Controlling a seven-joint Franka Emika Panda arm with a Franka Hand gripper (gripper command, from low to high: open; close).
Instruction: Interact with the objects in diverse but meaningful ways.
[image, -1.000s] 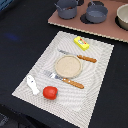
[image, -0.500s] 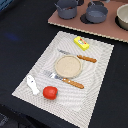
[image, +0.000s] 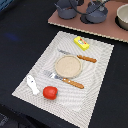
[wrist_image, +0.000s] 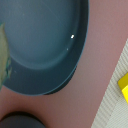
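On the striped placemat (image: 100, 75) lie a red tomato (image: 49, 92), a white fish-like piece (image: 33, 84) and a yellow packet (image: 82, 43). A grey frying pan (image: 65, 8) and a grey pot (image: 95, 13) stand on the brown board (image: 80, 25) at the back. The wrist view is filled by the grey pan (wrist_image: 45, 45) seen from close above, with a corner of the yellow packet (wrist_image: 123, 87) at the picture's edge. A dark shape over the pot at the top edge may be my gripper (image: 100, 4). Its fingers show in neither view.
A round tan plate (image: 67, 65) sits mid-mat between an orange-handled knife (image: 80, 57) and fork (image: 67, 80). A beige bowl (image: 122, 17) stands on the board at the exterior view's right. A second dark round rim (wrist_image: 22, 121) shows beside the pan.
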